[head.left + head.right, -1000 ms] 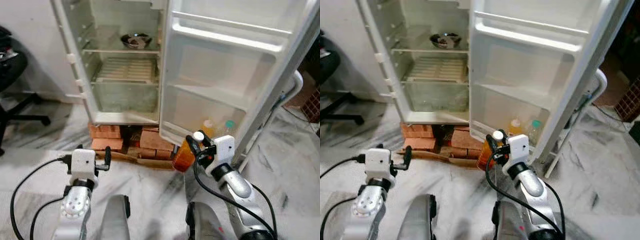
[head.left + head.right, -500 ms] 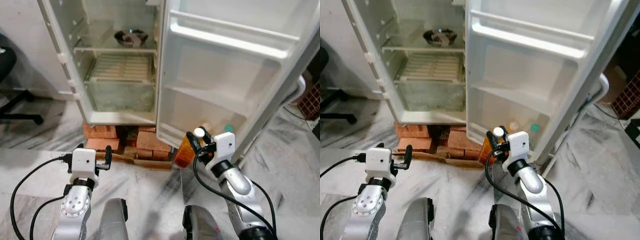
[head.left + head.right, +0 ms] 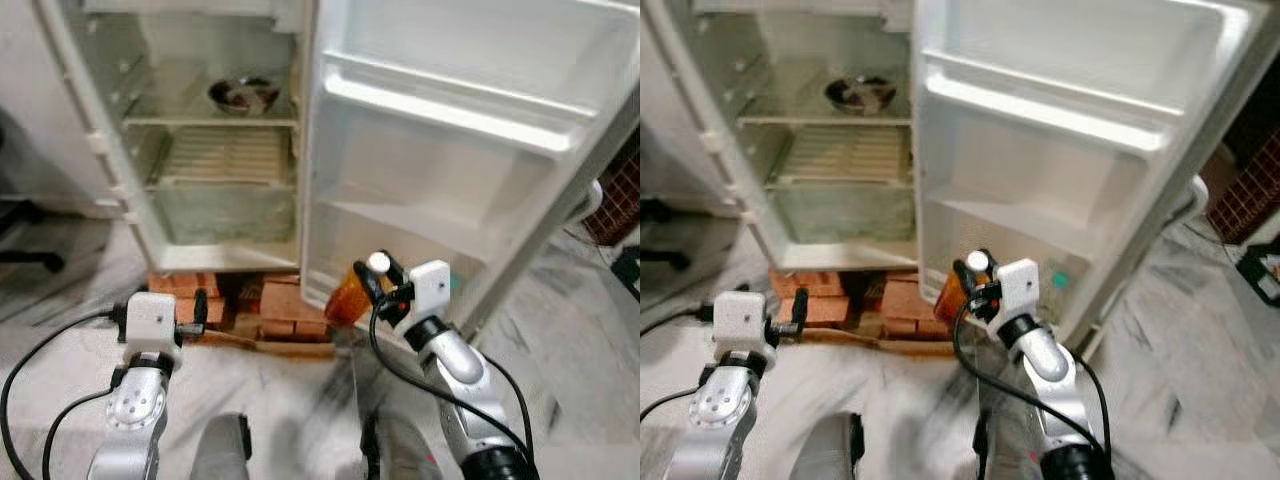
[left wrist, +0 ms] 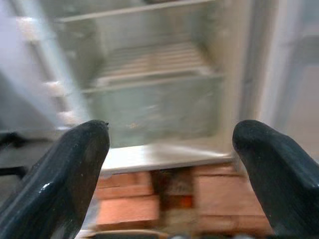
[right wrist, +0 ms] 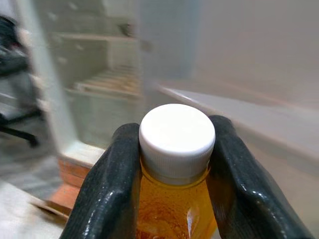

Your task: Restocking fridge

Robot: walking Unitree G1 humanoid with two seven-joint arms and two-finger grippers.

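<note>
Right gripper: clenched on the orange bottle at its white cap.
Left gripper: held open, empty.
Risk: the bottle may be knocked against the fridge door shelf edge and slip.

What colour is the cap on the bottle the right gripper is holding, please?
White; the cap tops an orange bottle, clearest in the right wrist view.
</note>
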